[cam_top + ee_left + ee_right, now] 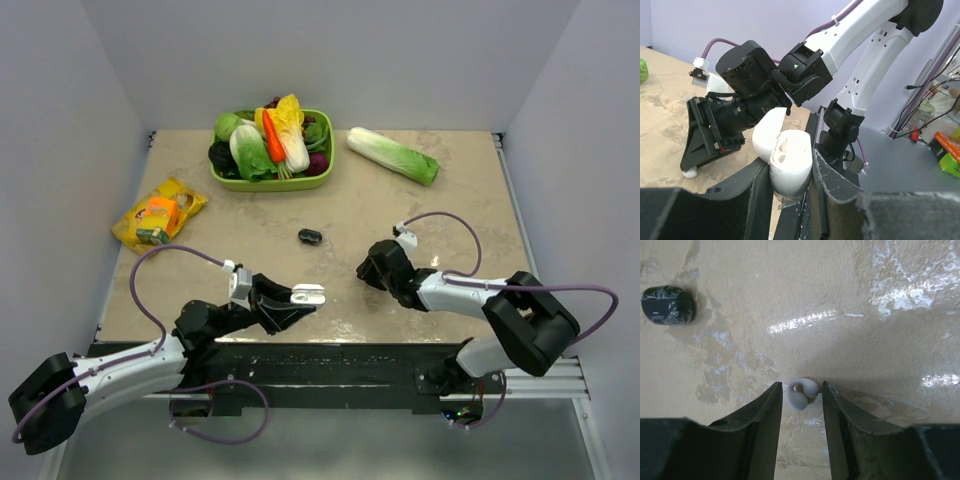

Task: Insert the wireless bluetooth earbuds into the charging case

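Left jaws clamp the open charging case [790, 167]; right jaws stand parted around 1 earbud [801, 392].
Held above the worktop [850, 285] near its front edge, the white case has its hinged lid swung back and its inner recess showing. Between the right jaws the white earbud lies on the worktop, with a sliver of gap on each side, touched by neither. A black oval object [667, 305] sits well apart from it. Toward the far edge are a green basket [325, 178] of vegetables, a loose cabbage [392, 154] and, at left, a yellow packet [160, 212].
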Tool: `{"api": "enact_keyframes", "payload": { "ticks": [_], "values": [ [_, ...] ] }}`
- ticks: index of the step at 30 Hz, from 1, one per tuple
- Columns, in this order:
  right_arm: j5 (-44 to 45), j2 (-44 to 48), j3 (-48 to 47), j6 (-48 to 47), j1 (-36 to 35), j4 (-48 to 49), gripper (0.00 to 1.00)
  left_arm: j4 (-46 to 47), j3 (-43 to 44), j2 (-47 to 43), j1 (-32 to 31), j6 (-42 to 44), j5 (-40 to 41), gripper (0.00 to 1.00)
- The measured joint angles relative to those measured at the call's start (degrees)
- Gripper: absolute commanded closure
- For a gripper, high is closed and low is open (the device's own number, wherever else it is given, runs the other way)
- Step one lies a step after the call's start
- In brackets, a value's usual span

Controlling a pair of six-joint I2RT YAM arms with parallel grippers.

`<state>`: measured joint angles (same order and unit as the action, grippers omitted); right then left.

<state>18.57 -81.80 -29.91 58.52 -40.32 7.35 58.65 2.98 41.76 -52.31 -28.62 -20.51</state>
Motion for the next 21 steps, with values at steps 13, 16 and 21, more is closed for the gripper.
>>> {"api": "enact_keyframes", "payload": {
  "ticks": [13, 16, 21],
  "values": [
    [2.32, 13.75, 0.0, -6.27, 0.02, -8.66, 0.87, 0.39, 0.0, 0.15, -0.11, -0.37, 0.22, 1.0],
    [1.16, 16.33, -0.09, -11.98, 0.15, -10.23, 1.0, 0.44, 0.0, 0.33, -0.31, -0.37, 0.28, 1.0],
    [-1.62, 14.32, 0.02, -17.33, 0.15, -11.8, 1.0, 0.5, 0.0, 1.66, -0.33, -0.39, 0.37, 1.0]
  ]
}}
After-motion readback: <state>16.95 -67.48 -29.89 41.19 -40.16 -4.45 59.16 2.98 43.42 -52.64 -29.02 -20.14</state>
